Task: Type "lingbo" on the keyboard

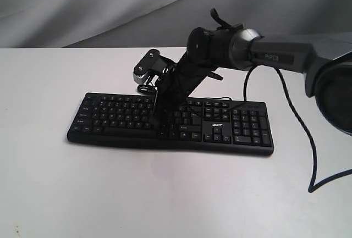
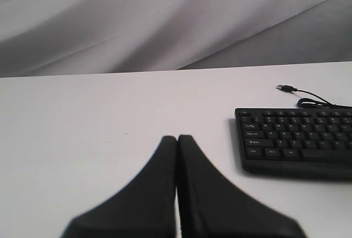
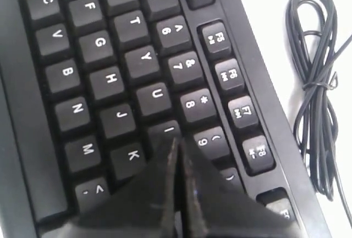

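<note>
Outside: reaching with right fingers (image 1: 163, 111) onto the middle rows of keyboard (image 1: 231, 122), laid lengthwise across bench (image 1: 55, 183); clearly the nearer arm.
Left wrist: holding left fingers (image 2: 154, 183) pressed together, empty, apart from the keyboard's end.
Right wrist: clamped together on nothing, tip at the key beside U.

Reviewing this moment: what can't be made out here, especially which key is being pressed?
1. Right wrist view: the right gripper, shut, covers the key beside U and K; its legend, I, shows, but any contact is hidden.
2. Exterior view: the right arm hides the middle of the keyboard; legends are too small.
3. Left wrist view: the frame edge cuts off most of the keyboard.
4. Right wrist view: the cable leaves the frame.
</note>
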Action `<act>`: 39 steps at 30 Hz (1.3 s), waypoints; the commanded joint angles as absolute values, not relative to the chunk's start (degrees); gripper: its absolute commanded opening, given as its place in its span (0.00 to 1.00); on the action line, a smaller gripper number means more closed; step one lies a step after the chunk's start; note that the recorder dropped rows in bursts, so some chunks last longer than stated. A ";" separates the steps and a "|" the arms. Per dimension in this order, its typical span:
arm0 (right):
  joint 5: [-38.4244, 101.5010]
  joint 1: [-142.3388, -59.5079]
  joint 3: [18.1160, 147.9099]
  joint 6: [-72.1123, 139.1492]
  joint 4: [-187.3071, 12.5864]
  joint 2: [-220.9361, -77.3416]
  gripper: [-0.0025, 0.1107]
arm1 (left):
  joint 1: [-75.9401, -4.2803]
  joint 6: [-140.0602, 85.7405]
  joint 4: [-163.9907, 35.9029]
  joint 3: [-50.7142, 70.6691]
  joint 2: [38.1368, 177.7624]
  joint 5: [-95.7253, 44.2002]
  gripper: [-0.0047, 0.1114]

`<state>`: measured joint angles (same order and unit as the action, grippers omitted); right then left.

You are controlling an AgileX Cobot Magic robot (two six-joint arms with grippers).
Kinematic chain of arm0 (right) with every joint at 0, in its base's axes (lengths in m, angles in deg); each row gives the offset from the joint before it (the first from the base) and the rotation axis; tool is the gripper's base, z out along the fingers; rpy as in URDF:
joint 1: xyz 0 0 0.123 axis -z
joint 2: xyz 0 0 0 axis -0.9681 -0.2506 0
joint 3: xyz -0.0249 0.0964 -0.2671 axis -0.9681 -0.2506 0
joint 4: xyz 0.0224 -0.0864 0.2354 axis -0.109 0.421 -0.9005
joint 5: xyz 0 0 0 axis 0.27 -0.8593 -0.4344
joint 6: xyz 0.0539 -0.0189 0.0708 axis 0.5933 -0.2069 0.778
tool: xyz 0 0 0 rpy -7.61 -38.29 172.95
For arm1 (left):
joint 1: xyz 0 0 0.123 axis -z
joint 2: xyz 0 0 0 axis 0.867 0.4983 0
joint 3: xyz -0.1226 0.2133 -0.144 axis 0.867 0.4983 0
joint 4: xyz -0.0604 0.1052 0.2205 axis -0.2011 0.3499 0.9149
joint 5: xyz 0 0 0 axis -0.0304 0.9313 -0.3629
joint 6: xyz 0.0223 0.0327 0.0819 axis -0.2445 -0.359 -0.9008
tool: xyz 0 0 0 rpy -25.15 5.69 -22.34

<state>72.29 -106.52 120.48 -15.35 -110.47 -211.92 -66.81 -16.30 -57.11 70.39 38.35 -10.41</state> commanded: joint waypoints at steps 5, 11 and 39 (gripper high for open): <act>73.26 -106.02 120.21 -15.28 -109.74 -209.91 0.02 | -66.87 -16.18 -57.33 70.67 38.14 -10.75 0.04; 77.52 -106.36 120.21 -13.63 -109.61 -203.32 0.02 | -66.87 -16.18 -57.33 70.67 38.14 -10.75 0.04; 51.86 -106.23 80.56 -4.56 -110.85 -134.49 0.02 | -66.87 -16.18 -57.33 70.67 38.14 -10.75 0.04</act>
<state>53.19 -106.30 81.04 -4.99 -110.78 -138.32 -66.81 -16.30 -57.11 70.39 38.35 -10.41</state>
